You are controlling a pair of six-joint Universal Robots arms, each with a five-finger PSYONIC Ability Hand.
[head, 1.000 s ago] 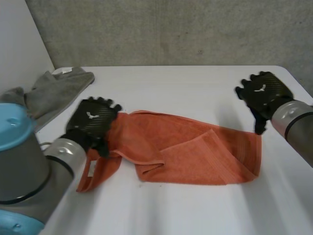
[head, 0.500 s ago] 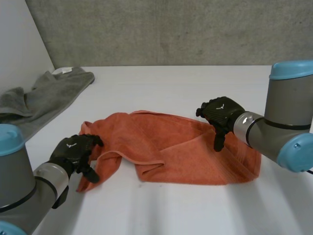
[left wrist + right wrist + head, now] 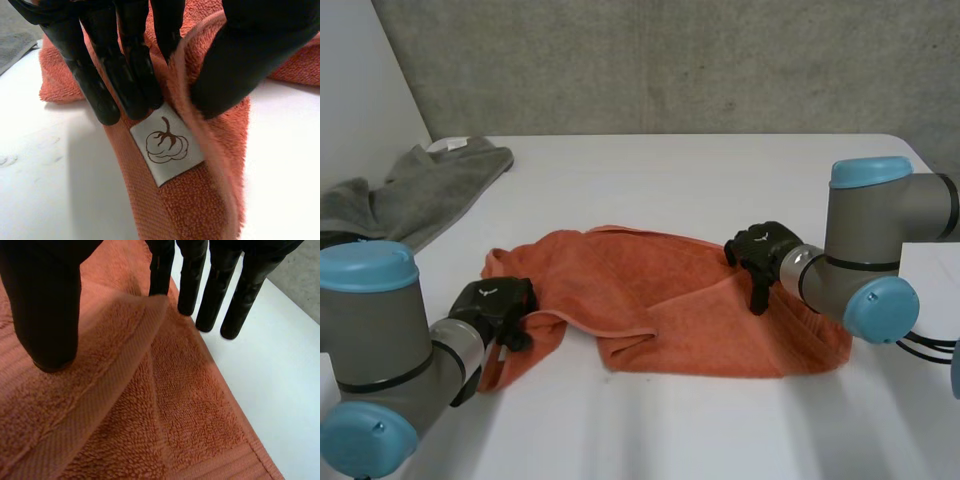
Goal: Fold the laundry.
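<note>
Fingers (image 3: 125,75) and thumb of left hand (image 3: 498,301) pinched the orange towel (image 3: 660,300) by its edge, just beside a white label (image 3: 167,150), at the towel's 8 o'clock end. Right hand (image 3: 760,252) pointed down at the towel's 2 o'clock, fingers (image 3: 200,285) straight and unclenched, thumb on a raised fold. Right arm (image 3: 865,265) hid some of the 3 o'clock edge. Grey cloth (image 3: 420,195), at 10 o'clock on the table (image 3: 720,180), was cut off.

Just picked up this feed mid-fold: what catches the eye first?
A rumpled orange towel lies across the white table. The left hand pinches its left edge beside a white label printed with a cotton boll; the right hand sets straight fingers at a folded-over corner toward its right end. A grey towel lies crumpled at the table's far-left edge.
</note>
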